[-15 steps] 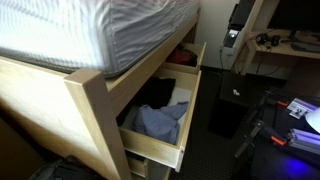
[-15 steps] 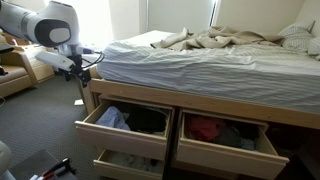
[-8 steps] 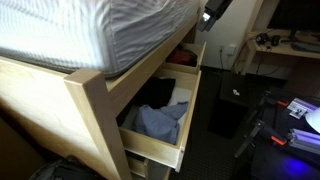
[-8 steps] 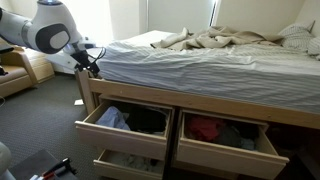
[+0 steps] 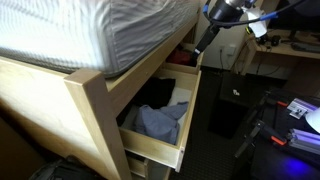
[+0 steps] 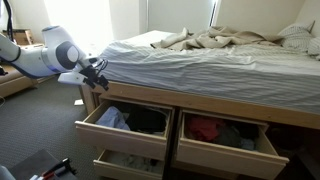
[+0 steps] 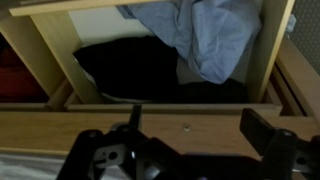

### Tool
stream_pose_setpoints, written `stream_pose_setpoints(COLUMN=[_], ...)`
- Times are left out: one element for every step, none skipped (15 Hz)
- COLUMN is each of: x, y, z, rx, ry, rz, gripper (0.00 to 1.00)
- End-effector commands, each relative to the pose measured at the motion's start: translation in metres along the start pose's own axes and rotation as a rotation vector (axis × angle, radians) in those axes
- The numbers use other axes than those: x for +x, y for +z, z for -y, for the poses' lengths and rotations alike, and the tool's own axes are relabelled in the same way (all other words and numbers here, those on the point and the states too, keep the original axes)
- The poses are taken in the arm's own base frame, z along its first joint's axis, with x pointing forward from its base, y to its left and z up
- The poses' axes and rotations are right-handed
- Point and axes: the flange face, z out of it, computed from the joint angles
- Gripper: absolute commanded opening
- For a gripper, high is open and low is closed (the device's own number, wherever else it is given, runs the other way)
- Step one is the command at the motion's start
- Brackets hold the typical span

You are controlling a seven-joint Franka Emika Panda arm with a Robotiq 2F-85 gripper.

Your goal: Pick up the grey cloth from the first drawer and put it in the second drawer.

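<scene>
The grey cloth (image 5: 160,121) lies crumpled in the open first drawer (image 5: 188,112), next to a black cloth (image 7: 140,68). It shows in both exterior views (image 6: 112,118) and at the top of the wrist view (image 7: 215,35). The second drawer (image 6: 226,150) stands open beside it with a red cloth (image 6: 205,128) inside. My gripper (image 6: 97,76) hangs above the first drawer's outer corner, at the mattress edge, and also shows in an exterior view (image 5: 203,38). In the wrist view my gripper (image 7: 200,125) is open and empty over the bed frame's wooden side rail, apart from the cloth.
The mattress (image 6: 190,65) and wooden bed frame (image 5: 95,105) overhang the drawers. A lower drawer (image 6: 120,163) is pulled out under the first one. A desk with cables (image 5: 285,45) and floor clutter (image 5: 290,125) stand beyond the bed.
My arm has swung from beside the bed toward the first drawer; the gripper now sits lower and nearer the drawer corner. The cloths and drawers have not moved.
</scene>
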Motion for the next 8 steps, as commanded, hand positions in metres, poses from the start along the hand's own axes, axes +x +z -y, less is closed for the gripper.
stream_pose_setpoints(x=[0.01,-0.001,0.0,0.003,0.005,0.007,0.014,0.018], y=[0.048,0.024,0.034,0.041,0.045,0.024,0.045,0.046], z=[0.001,0.0,0.0,0.001,0.002,0.005,0.023,0.025], rx=[-0.05,-0.035,-0.041,-0.037,-0.033,-0.015,0.077,0.111], ry=[-0.018,-0.011,-0.015,-0.015,-0.014,-0.025,-0.093,-0.115], rz=[0.189,0.105,0.145,0.165,0.176,0.185,0.222,0.207], gripper=[1.0,1.0,1.0,1.0,1.0,1.0,1.0,1.0])
